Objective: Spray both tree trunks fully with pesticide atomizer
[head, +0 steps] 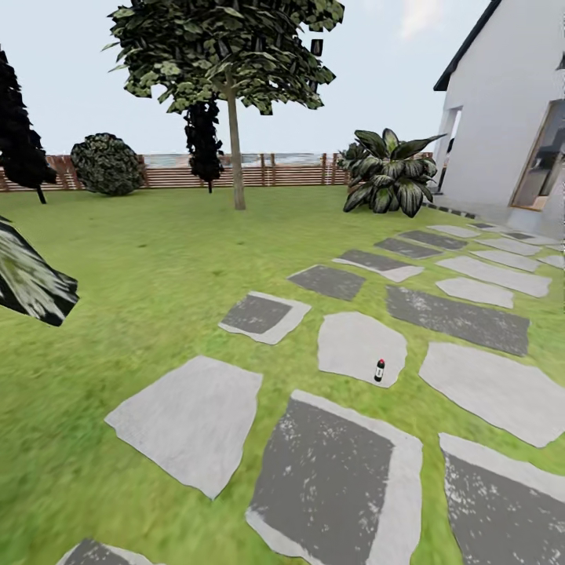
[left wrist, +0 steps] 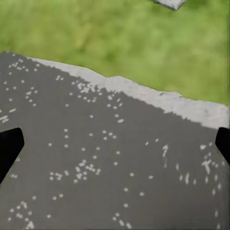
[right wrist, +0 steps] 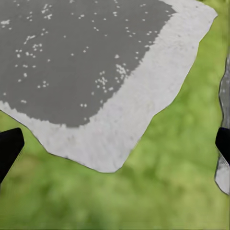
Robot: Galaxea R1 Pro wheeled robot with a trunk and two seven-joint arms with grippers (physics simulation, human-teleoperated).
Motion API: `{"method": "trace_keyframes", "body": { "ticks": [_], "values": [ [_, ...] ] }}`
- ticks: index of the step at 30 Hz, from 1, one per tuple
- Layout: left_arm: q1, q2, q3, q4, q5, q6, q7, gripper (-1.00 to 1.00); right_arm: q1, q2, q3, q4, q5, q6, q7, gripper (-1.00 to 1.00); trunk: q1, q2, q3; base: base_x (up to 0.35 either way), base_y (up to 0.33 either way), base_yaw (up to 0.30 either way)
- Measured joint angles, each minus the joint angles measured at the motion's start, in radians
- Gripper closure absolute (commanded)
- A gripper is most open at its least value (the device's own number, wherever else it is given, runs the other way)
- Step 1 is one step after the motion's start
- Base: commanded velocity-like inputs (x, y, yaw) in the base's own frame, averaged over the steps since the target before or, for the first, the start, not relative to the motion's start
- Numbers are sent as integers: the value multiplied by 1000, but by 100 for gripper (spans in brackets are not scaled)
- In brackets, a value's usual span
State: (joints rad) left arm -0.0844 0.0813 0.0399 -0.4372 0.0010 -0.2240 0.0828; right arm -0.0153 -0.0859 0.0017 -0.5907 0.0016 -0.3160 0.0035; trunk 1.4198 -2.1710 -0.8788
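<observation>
The pesticide atomizer, standing on a pale stepping stone, was too small to make out its trigger head. The white house beside the stones was cut off by the frame edge. Both wrist views caught only the black fingertips at their edges, over a grey speckled stepping stone and blurred grass.

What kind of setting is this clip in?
A simulated back garden: green lawn crossed by grey stepping stones, a brown slat fence behind a tree, and a white house at the side.
</observation>
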Motion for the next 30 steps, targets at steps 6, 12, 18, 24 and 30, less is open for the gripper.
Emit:
{"method": "trace_keyframes", "body": {
  "ticks": [6,12,18,24,30],
  "values": [
    [0,0,0,0,1,0,0,-100,0,0,2,2,2,0,1,-100,0,0,0,338,65,-7],
    [0,0,0,0,0,0,0,-100,0,-3,1,3,2,-1,0,-100,0,0,0,338,70,0],
    [0,0,0,0,0,0,0,-100,0,-5,1,4,4,0,0,-100,0,0,0,338,71,0],
    [0,0,0,0,0,0,0,-100,0,-5,1,4,3,0,0,-100,0,0,0,338,71,0],
    [0,0,0,0,-1,0,0,-100,0,-5,1,3,2,0,0,-100,0,0,0,338,71,0]
  ]
}}
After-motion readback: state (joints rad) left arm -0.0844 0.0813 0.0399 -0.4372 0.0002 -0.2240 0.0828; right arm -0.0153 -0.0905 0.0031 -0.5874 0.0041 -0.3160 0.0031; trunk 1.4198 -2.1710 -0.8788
